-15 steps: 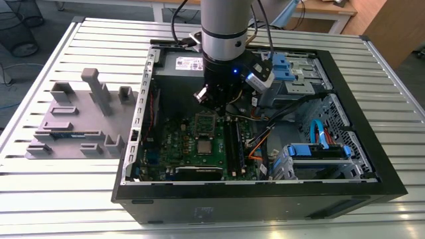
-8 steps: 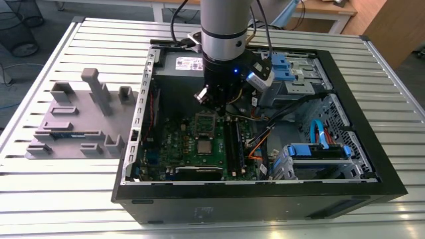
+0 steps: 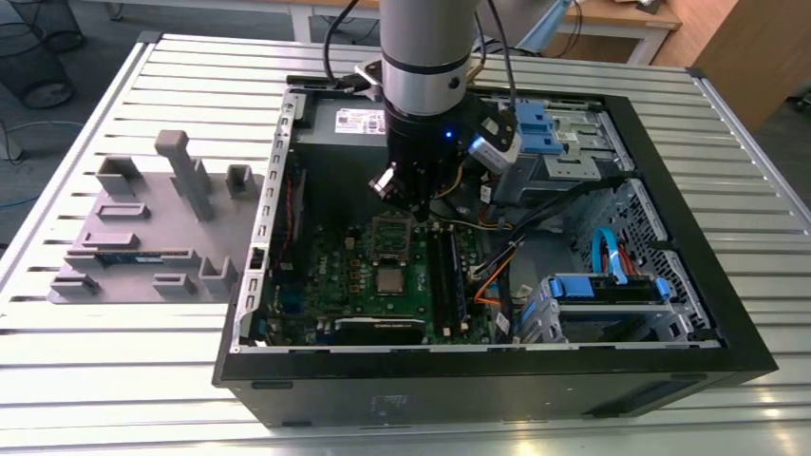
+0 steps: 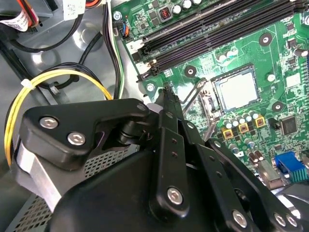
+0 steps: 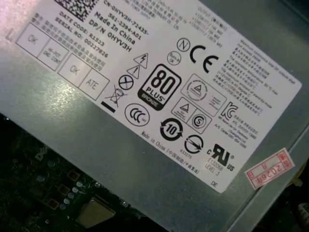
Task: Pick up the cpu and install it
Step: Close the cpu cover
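Gripper [image 3: 408, 195] hung over the board [image 3: 380, 285], the cpu [image 3: 389, 278] already seated in its socket.

In the exterior view the gripper hovered inside the open case [image 3: 507, 370], above the board's far edge and apart from the chip; whether its fingers were spread or pressed together I cannot tell, and nothing showed between them. The cpu lay flat, silver top up, just beyond the gripper toward the case's near wall, squared in the socket [image 4: 236, 89] in the second wrist view, probably so the retention lever [image 4: 193, 96] beside it could clamp it. The grey tray [image 3: 140, 256] sat well aside on the bench [image 3: 127, 370].
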